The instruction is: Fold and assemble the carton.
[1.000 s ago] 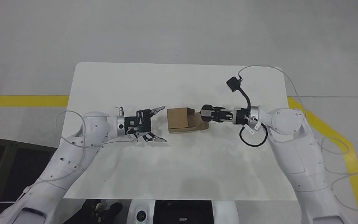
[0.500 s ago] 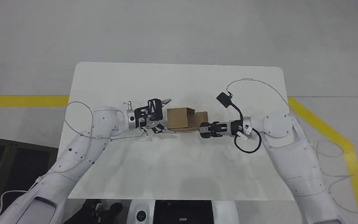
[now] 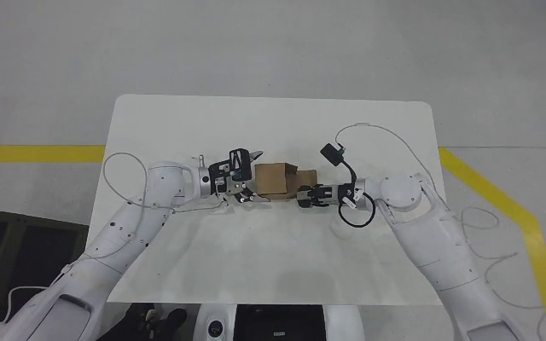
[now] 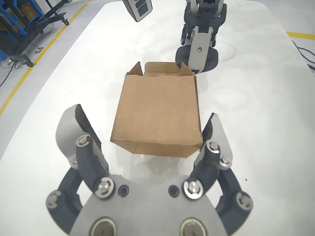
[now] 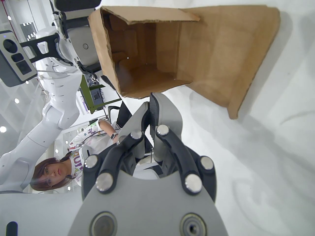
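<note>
A brown carton (image 3: 273, 178) lies on its side mid-table, its mouth toward my right arm and one long flap (image 3: 305, 179) spread flat on the table. My left gripper (image 3: 252, 176) is open at the carton's closed end (image 4: 157, 109), one finger (image 4: 78, 121) on each side of it. My right gripper (image 5: 151, 99) is shut, its tips against the rim of the open mouth (image 5: 137, 57). In the left wrist view that right gripper (image 4: 195, 68) meets the far corner near a small side flap (image 4: 183, 66).
The white table (image 3: 256, 256) has free room all round the carton. A black cable (image 3: 375, 128) loops off my right arm, beside its wrist camera block (image 3: 332, 153). Yellow floor tape (image 3: 51, 153) runs past the table's sides.
My left gripper has moved right up to the carton's closed end. My right gripper has come down at the mouth's near edge. The carton has stayed put.
</note>
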{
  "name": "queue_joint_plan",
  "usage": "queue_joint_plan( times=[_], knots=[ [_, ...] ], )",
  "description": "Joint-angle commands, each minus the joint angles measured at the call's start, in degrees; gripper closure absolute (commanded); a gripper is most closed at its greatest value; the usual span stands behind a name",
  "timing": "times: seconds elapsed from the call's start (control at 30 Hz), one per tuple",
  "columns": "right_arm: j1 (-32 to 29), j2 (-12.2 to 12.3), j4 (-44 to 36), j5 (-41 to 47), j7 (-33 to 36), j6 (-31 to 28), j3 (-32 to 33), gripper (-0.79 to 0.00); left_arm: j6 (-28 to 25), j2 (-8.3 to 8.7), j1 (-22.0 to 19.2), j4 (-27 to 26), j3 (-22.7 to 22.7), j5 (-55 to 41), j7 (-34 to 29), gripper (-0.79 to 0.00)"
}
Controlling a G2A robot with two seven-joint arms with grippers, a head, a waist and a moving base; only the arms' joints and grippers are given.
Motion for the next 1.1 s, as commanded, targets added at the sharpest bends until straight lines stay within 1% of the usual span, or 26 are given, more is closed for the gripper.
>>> queue_joint_plan(
  times=[0.0,0.17,0.47,0.7,0.97,1.07],
  knots=[
    [0.89,-0.2,1.02,-0.24,-0.64,-1.36,-0.72,0.0,-0.25,0.0,0.01,0.33,-0.11,0.09,0.28,-0.785],
    [3.82,-0.9,3.99,-0.11,0.1,-5.46,-3.33,0.0,-0.96,-0.03,-0.09,0.84,-0.34,0.36,0.77,-0.785],
    [10.23,-3.06,11.66,2.85,1.76,-11.96,-8.87,0.0,-2.1,-0.13,-0.5,1.75,-0.65,0.67,0.93,-0.785],
    [13.43,-4.66,16.66,5.63,2.34,-16.85,-11.96,0.0,-2.73,-0.05,-0.63,2.41,-1.04,1.46,1.34,-0.785],
    [16.32,-6.42,21.3,7.55,1.83,-20.19,-14.82,0.0,-3.51,0.05,-0.68,2.9,-1.58,1.76,1.47,-0.785],
    [16.83,-6.74,22.15,7.63,1.57,-20.41,-15.29,0.0,-3.84,0.06,-0.72,3.06,-1.74,1.67,1.46,-0.785]
  ],
)
